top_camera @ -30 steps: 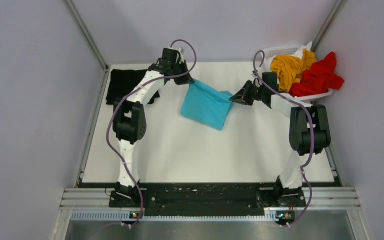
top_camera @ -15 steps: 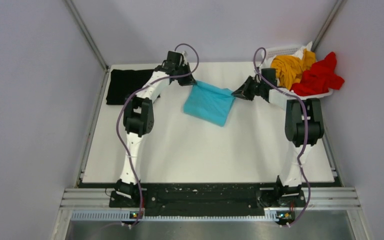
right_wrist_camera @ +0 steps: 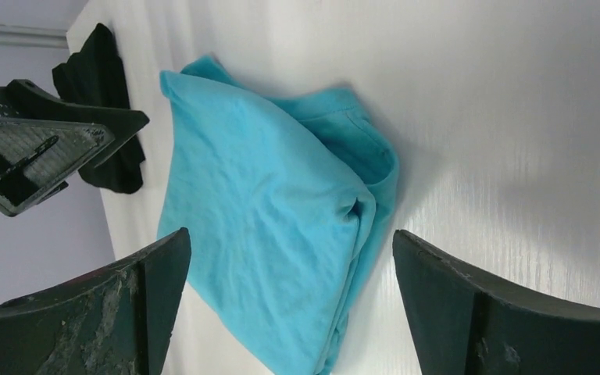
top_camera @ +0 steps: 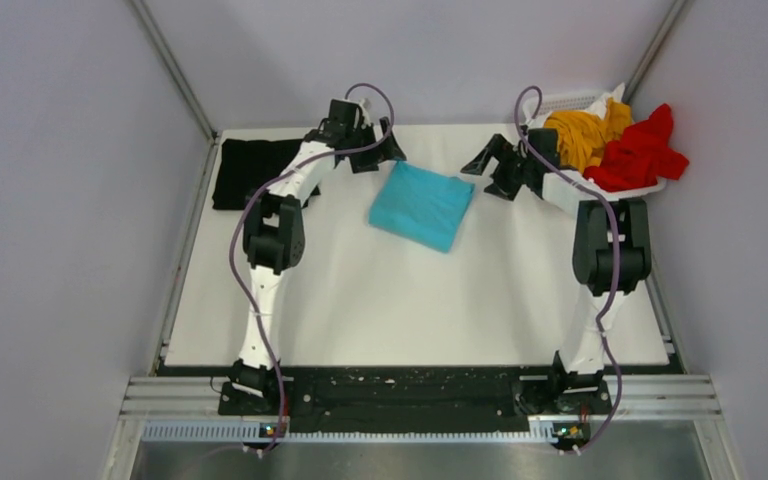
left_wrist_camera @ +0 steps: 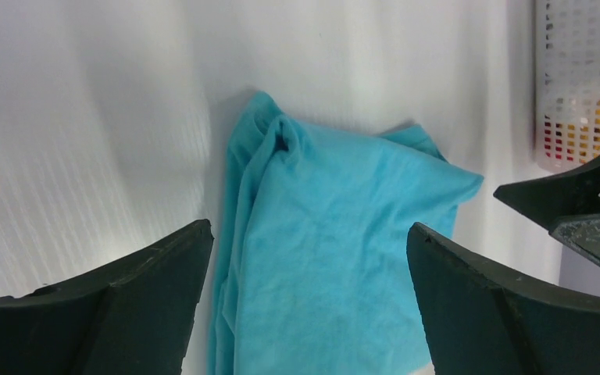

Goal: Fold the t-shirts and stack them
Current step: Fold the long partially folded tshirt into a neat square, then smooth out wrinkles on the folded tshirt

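A folded turquoise t-shirt (top_camera: pixel 422 205) lies flat on the white table, free of both grippers. My left gripper (top_camera: pixel 382 158) hovers open just off its far left corner; in the left wrist view (left_wrist_camera: pixel 308 230) the turquoise cloth (left_wrist_camera: pixel 336 266) fills the gap below the spread fingers. My right gripper (top_camera: pixel 485 175) stands open off the far right corner, and its wrist view (right_wrist_camera: pixel 289 234) looks down on the same shirt (right_wrist_camera: pixel 266 226). A black t-shirt (top_camera: pixel 250 172) lies folded at the far left. Yellow (top_camera: pixel 580 135) and red (top_camera: pixel 640 150) t-shirts are heaped in the basket.
The white lattice basket (top_camera: pixel 560 100) stands at the far right corner, behind my right arm; its wall shows in the left wrist view (left_wrist_camera: pixel 578 78). Grey walls close the table on the left, back and right.
Both grippers were shut on the turquoise t-shirt's far corners and have opened and drawn slightly away. The shirt has dropped and settled flat on the table.
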Robot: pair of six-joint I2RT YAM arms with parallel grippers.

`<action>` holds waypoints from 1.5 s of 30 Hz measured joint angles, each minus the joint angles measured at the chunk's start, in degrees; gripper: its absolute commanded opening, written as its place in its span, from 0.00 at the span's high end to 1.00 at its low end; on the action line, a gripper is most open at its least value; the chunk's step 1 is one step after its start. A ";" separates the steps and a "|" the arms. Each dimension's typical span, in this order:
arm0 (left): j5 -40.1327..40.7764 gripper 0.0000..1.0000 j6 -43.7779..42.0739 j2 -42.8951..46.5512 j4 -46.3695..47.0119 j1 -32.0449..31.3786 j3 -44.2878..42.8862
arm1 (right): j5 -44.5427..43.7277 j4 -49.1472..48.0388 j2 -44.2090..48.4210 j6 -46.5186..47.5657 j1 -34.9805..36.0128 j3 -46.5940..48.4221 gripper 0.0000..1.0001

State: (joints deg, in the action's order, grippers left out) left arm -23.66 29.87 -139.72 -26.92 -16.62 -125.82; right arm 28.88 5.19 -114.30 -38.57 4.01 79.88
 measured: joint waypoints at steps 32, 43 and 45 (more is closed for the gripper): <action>-10.54 0.01 5.33 21.64 18.95 -3.10 47.32 | 13.00 -17.44 7.26 -4.96 11.08 -26.69 0.01; -5.25 0.01 5.16 39.10 12.28 -4.61 65.79 | 9.38 -4.50 20.55 1.55 11.39 -35.17 0.01; -3.10 0.01 5.16 41.48 9.55 -4.68 66.01 | 8.59 -2.03 23.45 2.29 11.52 -35.32 0.01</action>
State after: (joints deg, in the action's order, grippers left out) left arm -26.76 35.03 -98.24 -17.37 -21.30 -59.81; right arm 37.47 3.16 -90.85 -36.27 15.53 44.56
